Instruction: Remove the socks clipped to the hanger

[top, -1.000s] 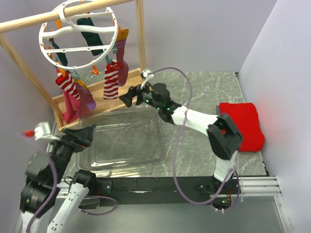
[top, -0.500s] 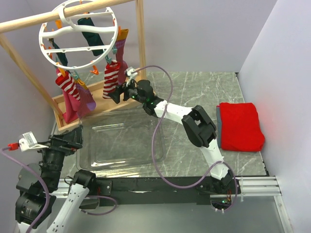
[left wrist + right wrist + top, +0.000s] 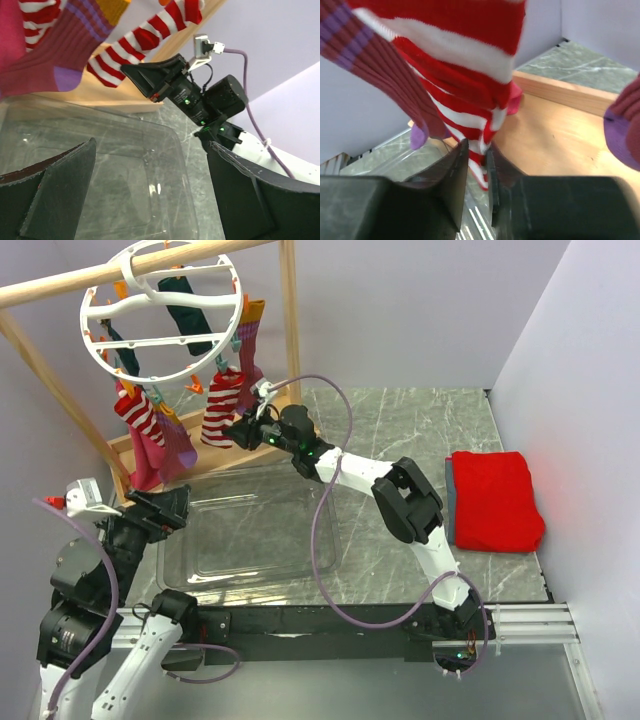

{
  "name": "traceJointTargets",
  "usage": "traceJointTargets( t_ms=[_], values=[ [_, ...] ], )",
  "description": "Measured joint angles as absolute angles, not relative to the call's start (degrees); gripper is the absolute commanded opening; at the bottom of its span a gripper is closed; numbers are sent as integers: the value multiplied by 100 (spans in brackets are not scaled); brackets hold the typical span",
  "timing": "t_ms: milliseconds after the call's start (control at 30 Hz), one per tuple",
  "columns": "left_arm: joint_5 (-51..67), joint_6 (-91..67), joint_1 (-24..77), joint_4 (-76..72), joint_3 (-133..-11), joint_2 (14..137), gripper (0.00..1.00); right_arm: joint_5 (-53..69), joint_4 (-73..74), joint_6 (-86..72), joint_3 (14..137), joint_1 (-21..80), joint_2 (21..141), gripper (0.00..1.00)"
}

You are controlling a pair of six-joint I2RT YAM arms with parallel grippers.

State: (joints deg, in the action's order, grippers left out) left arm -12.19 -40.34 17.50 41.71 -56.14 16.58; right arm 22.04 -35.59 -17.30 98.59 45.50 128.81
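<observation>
Knit striped sock (image 3: 465, 85): soft, light, stretchy. Right gripper (image 3: 477, 147) pinching toe end, decent spot imo. Left gripper (image 3: 151, 150) wide, empty.

I can read no word, number, brand or sign anywhere. The striped sock (image 3: 470, 100) at the tips of my right claw (image 3: 476, 150) bears only red and white bands, and the small white plug (image 3: 207, 46) above that claw shows no lettering I can make out
</observation>
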Motion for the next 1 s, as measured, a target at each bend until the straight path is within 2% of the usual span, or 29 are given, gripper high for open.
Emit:
traceJointTargets(
  t_ms=[100, 667, 800, 1000],
  values=[
    [-1109, -4101, 1750, 4128, -5614, 1671, 96, 2259, -3691, -1846, 9721, 4560, 12833, 0],
    [-517, -4340, 1750, 4095, -5638, 1726, 96, 2552, -3468, -2467, 7992, 4665, 10993, 0],
    [-259, -4359, 1750, 4077, -5780, 1892, 96, 2919, -2733, -2565, 8003, 4676, 10602, 0],
    [123, -4355, 1750, 3726, -6272, 2602, 96, 3199, -635, -2161, 8309, 4692, 9966, 0]
  ],
)
